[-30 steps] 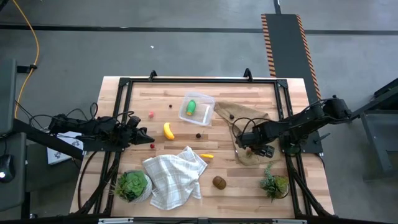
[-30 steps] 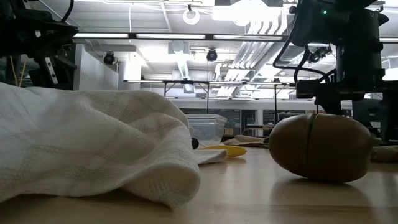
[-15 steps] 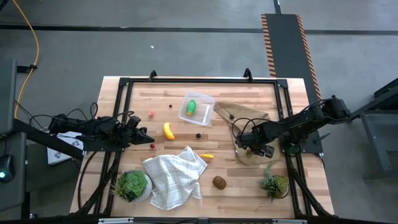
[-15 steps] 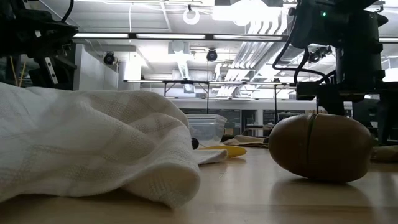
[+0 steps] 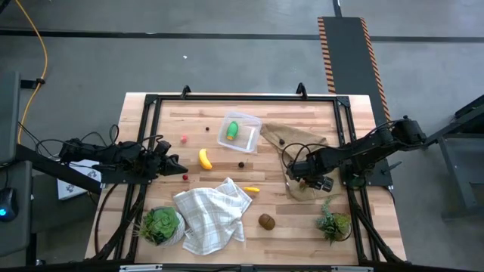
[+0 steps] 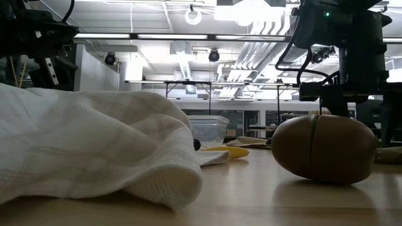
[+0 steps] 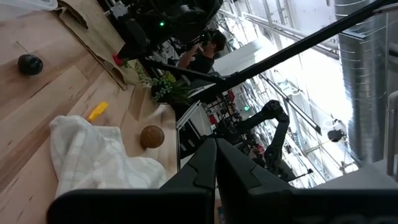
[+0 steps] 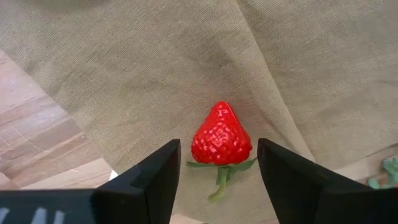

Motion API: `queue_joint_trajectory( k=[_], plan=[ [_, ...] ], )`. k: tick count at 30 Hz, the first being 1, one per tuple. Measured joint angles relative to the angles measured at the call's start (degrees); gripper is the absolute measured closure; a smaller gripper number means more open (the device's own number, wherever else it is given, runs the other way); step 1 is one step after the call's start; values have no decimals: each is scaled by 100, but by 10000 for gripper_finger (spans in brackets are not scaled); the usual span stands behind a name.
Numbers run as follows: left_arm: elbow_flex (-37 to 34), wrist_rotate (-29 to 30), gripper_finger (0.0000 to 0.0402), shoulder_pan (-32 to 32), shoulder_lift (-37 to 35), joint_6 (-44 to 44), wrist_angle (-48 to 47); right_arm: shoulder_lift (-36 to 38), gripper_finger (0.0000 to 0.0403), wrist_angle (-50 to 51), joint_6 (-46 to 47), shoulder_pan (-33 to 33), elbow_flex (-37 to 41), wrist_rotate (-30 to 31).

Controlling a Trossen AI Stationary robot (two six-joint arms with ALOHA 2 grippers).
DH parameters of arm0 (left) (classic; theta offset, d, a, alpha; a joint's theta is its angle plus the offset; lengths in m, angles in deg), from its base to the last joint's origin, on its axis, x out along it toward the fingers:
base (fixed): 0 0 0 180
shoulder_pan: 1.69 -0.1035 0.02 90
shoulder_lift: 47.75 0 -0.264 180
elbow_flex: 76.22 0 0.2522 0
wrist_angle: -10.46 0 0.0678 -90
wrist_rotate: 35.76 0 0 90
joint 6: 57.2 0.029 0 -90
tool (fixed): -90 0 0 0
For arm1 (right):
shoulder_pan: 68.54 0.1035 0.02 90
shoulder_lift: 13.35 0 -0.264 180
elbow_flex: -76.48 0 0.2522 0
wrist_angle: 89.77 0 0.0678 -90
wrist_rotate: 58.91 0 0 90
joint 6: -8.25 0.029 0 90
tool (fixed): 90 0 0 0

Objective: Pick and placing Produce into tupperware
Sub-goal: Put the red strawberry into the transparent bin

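strawberry (image 8: 221, 142), red and dimpled, lies on woven beige cloth (image 8: 155, 62) between the right gripper (image 8: 219, 165) fingers, open, not touching; left gripper (image 7: 214, 163) closed, empty.

A white checked cloth (image 5: 212, 218) lies crumpled on the wooden table (image 5: 302, 227). Just left of the cloth stands a leafy potted plant (image 5: 160, 224); a smaller plant (image 5: 333, 224) sits well to its right. A tan cloth (image 5: 291, 137) (creased, partly folded) lies beyond, toward the far right.
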Motion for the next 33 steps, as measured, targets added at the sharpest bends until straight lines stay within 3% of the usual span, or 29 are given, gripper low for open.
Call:
queue_joint_trajectory(
  k=[33],
  plan=[
    [-2, 0, 401, -1, 1, -2, 0, 1, 199, 69, 96, -2, 0, -223]
  ],
)
